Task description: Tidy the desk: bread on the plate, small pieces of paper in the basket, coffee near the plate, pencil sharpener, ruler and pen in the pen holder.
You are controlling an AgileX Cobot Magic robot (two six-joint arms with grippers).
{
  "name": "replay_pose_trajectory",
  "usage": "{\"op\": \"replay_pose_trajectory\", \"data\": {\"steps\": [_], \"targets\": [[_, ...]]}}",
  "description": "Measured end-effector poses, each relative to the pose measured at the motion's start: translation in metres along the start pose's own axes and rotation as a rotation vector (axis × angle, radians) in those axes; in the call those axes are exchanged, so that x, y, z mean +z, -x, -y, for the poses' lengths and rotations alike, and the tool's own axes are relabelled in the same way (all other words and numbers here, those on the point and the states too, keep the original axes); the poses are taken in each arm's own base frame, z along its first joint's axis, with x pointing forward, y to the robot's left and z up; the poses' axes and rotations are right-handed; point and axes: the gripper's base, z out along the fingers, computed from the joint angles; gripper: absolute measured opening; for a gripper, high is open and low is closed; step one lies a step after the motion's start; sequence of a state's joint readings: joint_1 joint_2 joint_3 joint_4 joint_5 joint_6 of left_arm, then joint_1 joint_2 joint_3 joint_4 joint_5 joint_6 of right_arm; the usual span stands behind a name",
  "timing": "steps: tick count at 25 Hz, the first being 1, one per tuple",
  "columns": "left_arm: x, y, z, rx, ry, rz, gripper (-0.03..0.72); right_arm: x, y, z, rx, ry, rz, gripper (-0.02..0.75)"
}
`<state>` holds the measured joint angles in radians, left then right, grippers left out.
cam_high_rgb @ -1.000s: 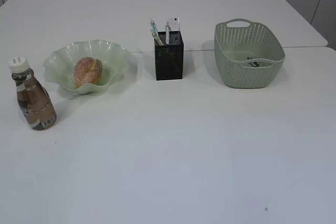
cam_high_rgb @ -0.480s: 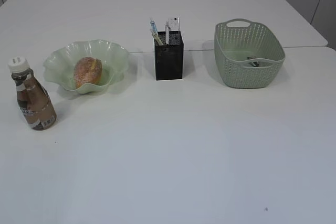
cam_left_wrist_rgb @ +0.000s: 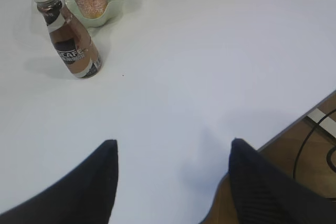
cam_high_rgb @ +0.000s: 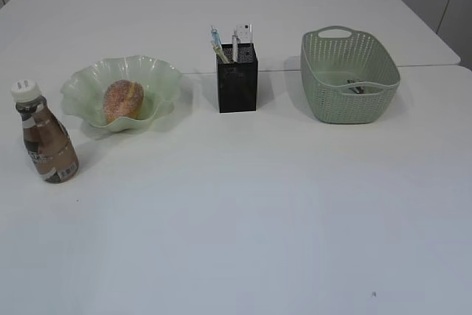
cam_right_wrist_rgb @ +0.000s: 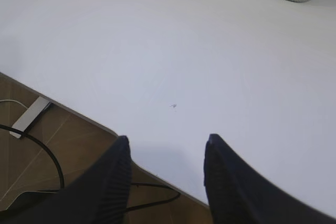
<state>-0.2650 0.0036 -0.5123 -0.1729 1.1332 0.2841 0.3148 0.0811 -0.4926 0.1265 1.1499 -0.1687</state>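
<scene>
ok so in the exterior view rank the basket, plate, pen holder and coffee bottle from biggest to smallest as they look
1. plate and basket: look about alike; the plate is wider, the basket taller, so no ranking between them.
2. pen holder and coffee bottle: also close. The bottle stands nearer the camera, so it may look bigger than it is.

bread (cam_high_rgb: 123,100) in plate (cam_high_rgb: 158,79) | coffee (cam_high_rgb: 47,140) upright beside plate
</scene>
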Motion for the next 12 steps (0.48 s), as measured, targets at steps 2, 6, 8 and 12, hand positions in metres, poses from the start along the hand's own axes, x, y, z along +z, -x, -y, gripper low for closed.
{"op": "replay_pose_trajectory", "data": {"steps": [2, 6, 8, 12], "targets": [[0.0000, 0.0000, 0.0000, 0.000, 0.000, 0.000, 0.468, 0.0000, 0.0000, 0.0000, 0.000, 0.000, 0.000, 0.371], [0.0000, 0.0000, 0.0000, -0.001, 0.002, 0.000, 0.467, 0.0000, 0.0000, 0.0001, 0.000, -0.001, 0.000, 0.371], [0.0003, 0.0002, 0.0001, -0.011, 0.019, -0.002, 0.467, 0.0000, 0.0000, 0.0001, 0.001, -0.003, 0.000, 0.371], [0.0015, 0.0009, 0.0004, -0.053, 0.094, -0.012, 0.467, 0.0004, 0.0003, 0.0004, 0.033, -0.046, -0.002, 0.370]]}}
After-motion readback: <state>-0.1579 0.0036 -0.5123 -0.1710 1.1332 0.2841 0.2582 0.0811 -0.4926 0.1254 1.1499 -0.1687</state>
